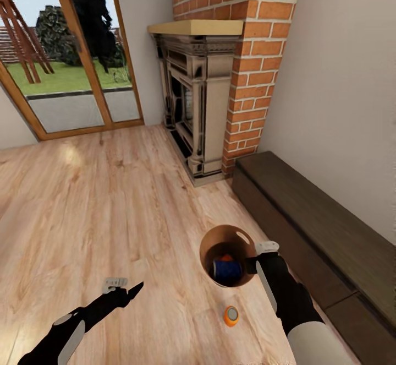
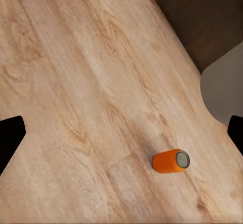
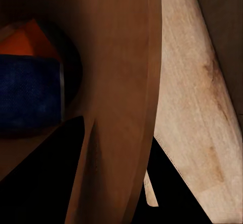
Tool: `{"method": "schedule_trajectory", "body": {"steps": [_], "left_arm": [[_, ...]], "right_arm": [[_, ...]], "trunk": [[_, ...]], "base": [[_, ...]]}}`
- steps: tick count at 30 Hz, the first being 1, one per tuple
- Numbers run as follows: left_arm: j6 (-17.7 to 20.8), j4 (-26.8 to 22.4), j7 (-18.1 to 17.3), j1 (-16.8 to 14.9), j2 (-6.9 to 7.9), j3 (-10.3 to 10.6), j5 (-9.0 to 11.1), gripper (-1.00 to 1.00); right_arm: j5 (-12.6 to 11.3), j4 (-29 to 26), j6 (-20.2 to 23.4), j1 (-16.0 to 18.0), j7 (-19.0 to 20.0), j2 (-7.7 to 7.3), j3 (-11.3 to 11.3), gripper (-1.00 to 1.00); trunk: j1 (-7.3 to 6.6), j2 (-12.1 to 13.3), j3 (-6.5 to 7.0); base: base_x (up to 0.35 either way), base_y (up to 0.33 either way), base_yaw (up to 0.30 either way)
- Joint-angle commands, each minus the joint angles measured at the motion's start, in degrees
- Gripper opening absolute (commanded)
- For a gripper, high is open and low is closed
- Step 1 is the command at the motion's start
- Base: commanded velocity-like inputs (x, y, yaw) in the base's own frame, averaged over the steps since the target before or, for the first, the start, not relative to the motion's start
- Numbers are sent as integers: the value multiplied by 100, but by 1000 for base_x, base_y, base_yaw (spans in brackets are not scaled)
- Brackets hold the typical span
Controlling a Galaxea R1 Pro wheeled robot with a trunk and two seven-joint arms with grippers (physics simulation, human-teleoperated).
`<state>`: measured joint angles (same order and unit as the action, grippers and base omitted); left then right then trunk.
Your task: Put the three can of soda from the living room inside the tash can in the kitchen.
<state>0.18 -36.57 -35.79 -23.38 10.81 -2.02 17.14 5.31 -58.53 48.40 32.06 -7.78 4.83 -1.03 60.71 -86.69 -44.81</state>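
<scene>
The tash can (image 1: 210, 239), brown inside, is held above the pale wood floor. A dark blue can of soda (image 1: 226, 269) lies in it, with an orange one (image 1: 226, 257) behind it. My right gripper (image 1: 254, 264) is shut on the bin's right rim. In the right wrist view the bin wall (image 3: 121, 82) runs between my fingers, with the blue can (image 3: 28, 92) and the orange can (image 3: 23, 41) inside. A second orange can (image 1: 231, 316) stands upright on the floor just in front of the bin. My left gripper (image 1: 125, 287) hovers open to the left; its wrist view looks down on that can (image 2: 171, 161).
A long dark low cabinet (image 1: 319, 227) runs along the right wall, close beside the bin. A brick fireplace (image 1: 203, 106) stands ahead. Glass garden doors (image 1: 66, 51) are at the far left. Open wood floor (image 1: 99, 205) spreads to the left and front.
</scene>
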Motion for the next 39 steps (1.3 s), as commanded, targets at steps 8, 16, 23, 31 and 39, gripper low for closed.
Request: {"method": "schedule_trajectory", "body": {"steps": [8, 16, 23, 31, 39], "left_arm": [[0, 1, -7, 0, 0, 0, 0, 100], [0, 1, -9, 0, 0, 0, 0, 100], [0, -1, -7, 0, 0, 0, 0, 100], [0, 0, -7, 0, 0, 0, 0, 100], [-5, 1, -7, 0, 0, 0, 0, 100]], "right_arm": [[-46, 0, -6, 2, 5, 1, -2, -100], [-44, 0, -6, 2, 5, 1, -2, -100], [-45, 0, -6, 2, 5, 1, -2, -100], [-48, 7, -6, 2, 7, 9, -2, -100], [-48, 9, -6, 2, 13, 10, -2, -100]], "trunk": [[0, 0, 28], [0, 0, 59], [0, 0, 73], [0, 0, 75], [0, 0, 75]], "base": [[0, 314, -253], [0, 314, -253], [0, 314, -131], [0, 314, -117], [26, 288, -255]]}}
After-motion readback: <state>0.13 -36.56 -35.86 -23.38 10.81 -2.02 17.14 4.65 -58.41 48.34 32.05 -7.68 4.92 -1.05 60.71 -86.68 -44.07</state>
